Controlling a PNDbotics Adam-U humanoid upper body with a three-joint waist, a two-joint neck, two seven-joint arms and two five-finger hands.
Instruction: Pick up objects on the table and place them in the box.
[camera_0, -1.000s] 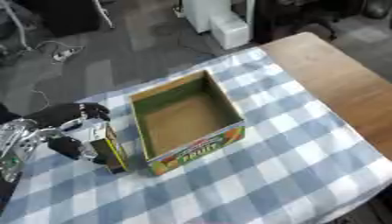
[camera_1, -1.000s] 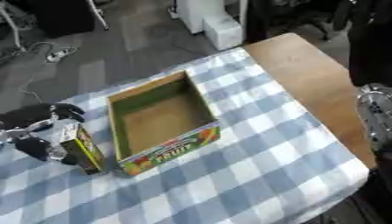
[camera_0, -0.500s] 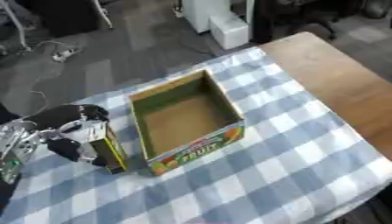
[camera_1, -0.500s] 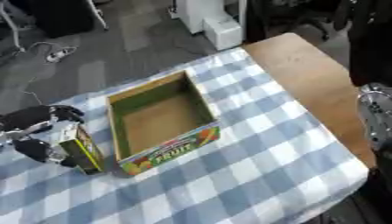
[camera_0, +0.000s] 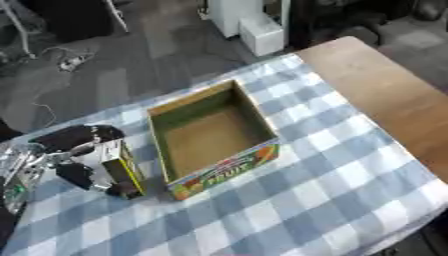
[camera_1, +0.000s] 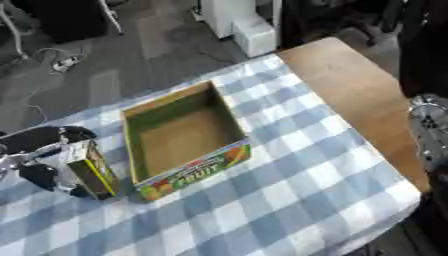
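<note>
An open cardboard box (camera_0: 214, 134) with a fruit print on its front wall stands on the blue-and-white checked tablecloth; its inside shows bare cardboard. Just left of it stands a small yellow-green carton (camera_0: 120, 165). My left hand (camera_0: 80, 150) is curled round that carton, with dark fingers over its top and thumb low at its left side. The carton's base looks close to the cloth; I cannot tell whether it touches. My right arm's silver forearm (camera_1: 432, 130) shows at the right edge; its dark hand is raised above it.
A bare wooden tabletop (camera_0: 385, 95) lies right of the cloth. Beyond the table's far edge are a grey floor with cables (camera_0: 66, 62) and a white unit (camera_0: 254, 25). Checked cloth (camera_0: 306, 200) spreads in front of the box.
My left hand's fingers have closed a little further over the carton's top. The carton and the box stay where they were.
</note>
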